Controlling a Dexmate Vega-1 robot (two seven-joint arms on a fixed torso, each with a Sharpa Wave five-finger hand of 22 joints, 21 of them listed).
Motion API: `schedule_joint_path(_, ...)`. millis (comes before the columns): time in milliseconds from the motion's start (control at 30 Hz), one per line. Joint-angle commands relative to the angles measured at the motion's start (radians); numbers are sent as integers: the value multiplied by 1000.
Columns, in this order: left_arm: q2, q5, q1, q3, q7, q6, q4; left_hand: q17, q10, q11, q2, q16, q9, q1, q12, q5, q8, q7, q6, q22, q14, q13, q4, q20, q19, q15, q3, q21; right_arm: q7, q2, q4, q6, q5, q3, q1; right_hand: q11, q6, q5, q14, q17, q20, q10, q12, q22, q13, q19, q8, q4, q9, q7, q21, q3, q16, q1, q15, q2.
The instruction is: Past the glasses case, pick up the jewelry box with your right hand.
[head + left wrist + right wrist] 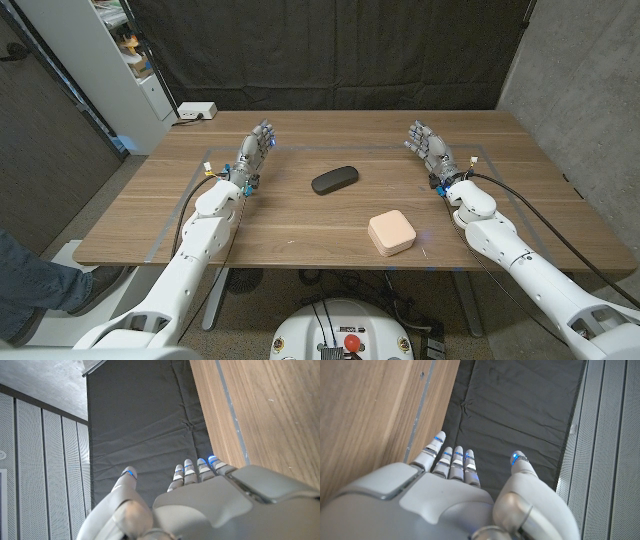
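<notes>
Box [391,233] sits untouched near the counter's [280,220] front edge, glasses case [334,180] just past it, and both the right hand [428,147] and left hand [255,150] stand farther back, fingers spread, holding nothing, so the pickup hasn't started.

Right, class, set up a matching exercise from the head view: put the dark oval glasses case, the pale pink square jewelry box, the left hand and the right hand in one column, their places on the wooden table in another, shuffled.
Things:
1. dark oval glasses case
2. pale pink square jewelry box
3. left hand
4. right hand

Places:
A. table's right side, open, holding nothing
B. near the table's front edge
C. table's left side, open, holding nothing
D. table's middle

Pairs: 1-D, 2-B, 3-C, 4-A
</notes>
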Motion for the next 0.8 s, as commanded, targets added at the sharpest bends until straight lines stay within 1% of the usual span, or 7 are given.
schedule_joint_path(33,-3,8,-14,-10,-22,8,12,2,-1,5,5,7,2,6,7,-1,6,8,2,3,-9,4,-2,0,-10,6,5,5,-3,-9,-38,17,-12,1,-17,-1,6,1,8,4,3,6,7,3,1,4,6,-4,5,-5,7,2,4,8,0,4)
schedule_joint_path(400,-4,6,-19,-17,-37,6,19,2,0,3,10,7,2,9,7,-3,6,7,3,3,-8,4,-4,4,-13,5,7,5,-18,-30,-90,17,-25,8,-43,-1,7,0,8,3,4,6,7,3,1,2,6,-7,5,-6,7,2,3,11,-1,4)
schedule_joint_path(800,-6,8,-16,-20,-37,5,8,2,0,3,14,8,3,11,8,-5,6,8,3,3,-9,4,-6,4,-14,5,8,6,-23,-53,-136,45,-48,15,-80,-1,6,-2,7,4,5,6,7,3,1,0,6,-5,5,-6,7,0,5,10,0,9)
